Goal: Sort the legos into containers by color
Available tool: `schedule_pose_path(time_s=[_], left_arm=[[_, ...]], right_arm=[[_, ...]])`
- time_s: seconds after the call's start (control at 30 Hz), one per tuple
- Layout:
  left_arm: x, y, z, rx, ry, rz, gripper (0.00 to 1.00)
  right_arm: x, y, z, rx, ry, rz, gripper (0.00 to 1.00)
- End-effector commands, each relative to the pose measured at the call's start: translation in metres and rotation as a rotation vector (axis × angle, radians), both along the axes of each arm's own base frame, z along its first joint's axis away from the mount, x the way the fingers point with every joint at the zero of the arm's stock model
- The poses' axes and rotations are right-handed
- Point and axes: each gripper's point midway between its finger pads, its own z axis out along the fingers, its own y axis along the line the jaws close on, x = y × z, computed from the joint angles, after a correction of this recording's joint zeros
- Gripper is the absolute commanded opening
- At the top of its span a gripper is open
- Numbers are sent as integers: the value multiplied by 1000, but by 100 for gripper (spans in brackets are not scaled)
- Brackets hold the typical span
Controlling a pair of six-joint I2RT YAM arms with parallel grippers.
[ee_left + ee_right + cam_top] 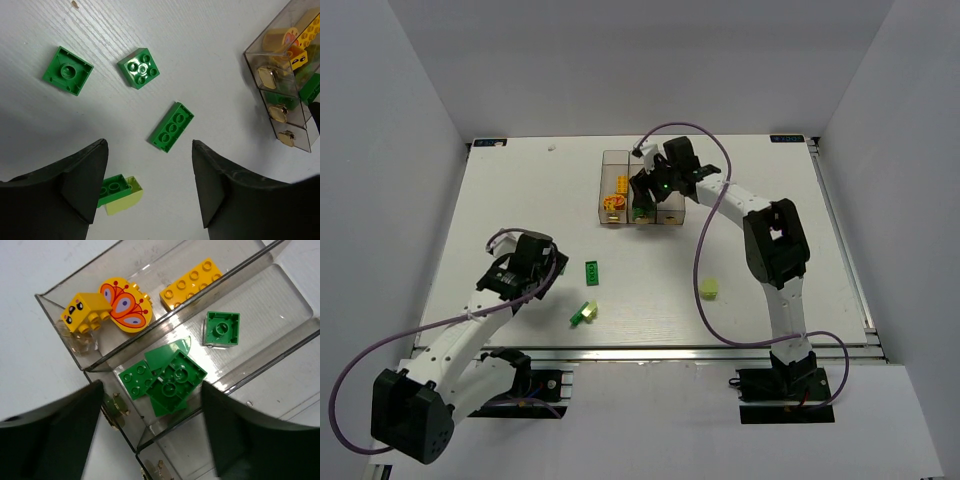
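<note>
Three joined clear bins (616, 158) stand at the back middle of the table. In the right wrist view the first bin (55, 310) holds orange-yellow bricks (191, 284) and the middle bin (280, 295) holds several green bricks (175, 377). My right gripper (151, 390) hangs open and empty over that green pile, as the top view (650, 195) also shows. My left gripper (148, 144) is open and empty above the table. Below it lie a long green brick (172, 126), two square green bricks (138, 67) and a green brick joined to a pale yellow-green one (117, 192).
A lone pale yellow-green brick (709, 289) lies on the table beside the right arm. The third bin (295, 405) shows no bricks. The bins also show at the right edge of the left wrist view (300, 142). Grey walls stand round the table.
</note>
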Motion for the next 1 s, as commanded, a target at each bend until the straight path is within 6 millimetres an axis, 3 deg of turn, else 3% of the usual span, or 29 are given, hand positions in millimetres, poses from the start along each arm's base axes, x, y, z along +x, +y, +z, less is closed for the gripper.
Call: schedule_pose_path(time_s=[0.0,0.13,0.2,0.3,0.37,0.4,0.43,0.5,0.57,0.97], left_arm=[[12,-4,16,-36,-29,-19,76],[11,3,11,-52,1,13,61],[8,8,6,-56,32,44,56],[1,14,-9,-88,111,121,52],[-7,20,-22,-84,188,161,52],[-9,21,-27,-80,216,175,55],[-12,24,-38,-61,269,187,64],[-13,31,-42,-39,315,211,70],[-12,39,-44,-4,360,232,83],[9,59,-66,-11,397,326,85]], right_arm=[[4,2,39,40,-65,58,89],[-20,-1,76,97,-154,251,89],[-27,-6,79,110,-163,286,89],[-59,-5,95,196,-113,433,89],[-73,-6,104,218,-120,477,84],[-82,-6,107,237,-115,503,77],[-92,-9,108,244,-109,514,74],[-99,-10,111,256,-110,525,63],[-108,-14,111,259,-99,528,58],[-130,-25,103,267,-78,496,60]])
